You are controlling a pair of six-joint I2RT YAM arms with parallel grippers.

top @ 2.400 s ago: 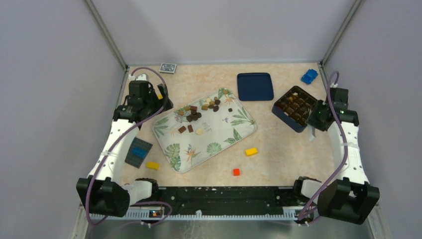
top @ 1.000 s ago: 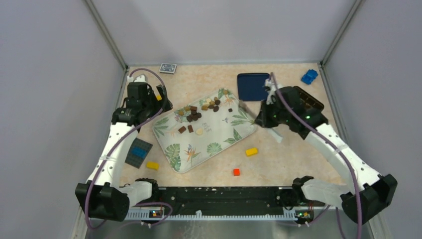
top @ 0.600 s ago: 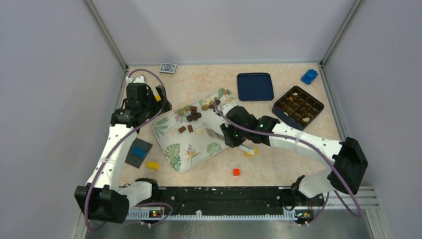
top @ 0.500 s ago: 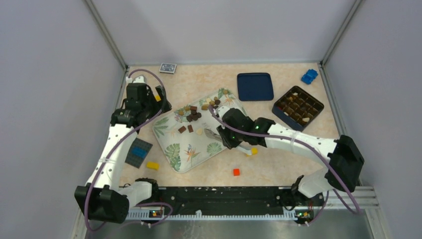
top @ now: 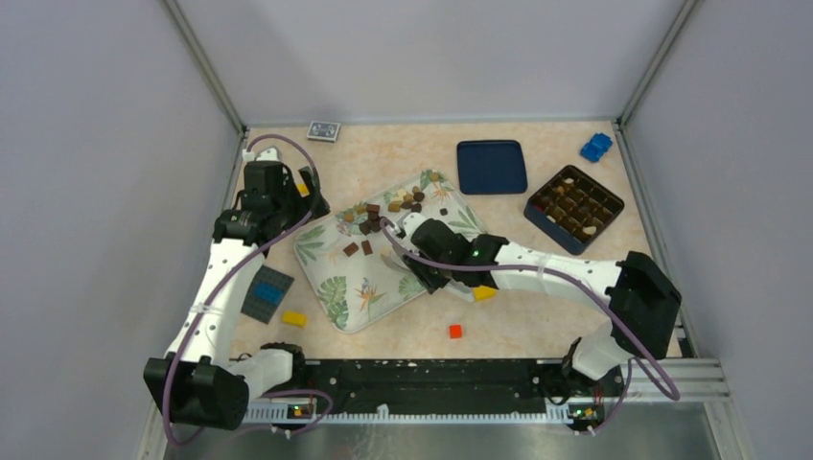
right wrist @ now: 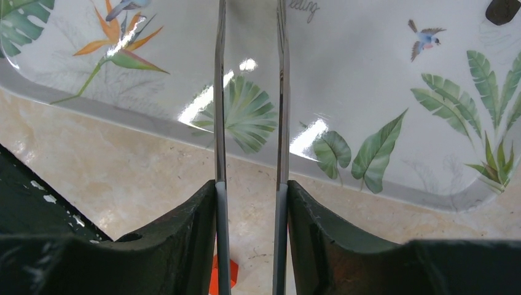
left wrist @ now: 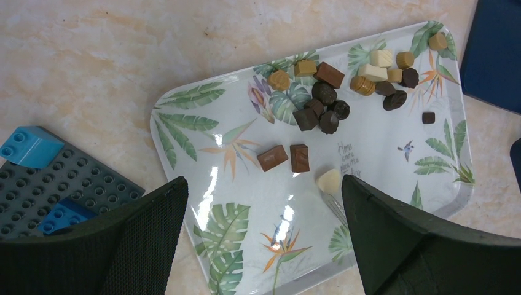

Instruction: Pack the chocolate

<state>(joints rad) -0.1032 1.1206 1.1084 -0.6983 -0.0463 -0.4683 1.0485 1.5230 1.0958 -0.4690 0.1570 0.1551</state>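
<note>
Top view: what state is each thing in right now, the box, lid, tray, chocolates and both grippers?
box: open, partly filled.
lid: off the box, lying flat.
tray: flat, right side up.
chocolates: loose on the tray, not yet packed.
left gripper: open, empty.
right gripper: open over the tray, holding metal tongs.

light: bright, even, from overhead | shadows: soft, faint on the table (top: 393,153) | glare: white patches on the glossy tray (right wrist: 368,61) in both wrist views | focus: my right fingers (right wrist: 178,239) and left fingers (left wrist: 135,239) blurred near the lens, tray sharp | top view: crisp
</note>
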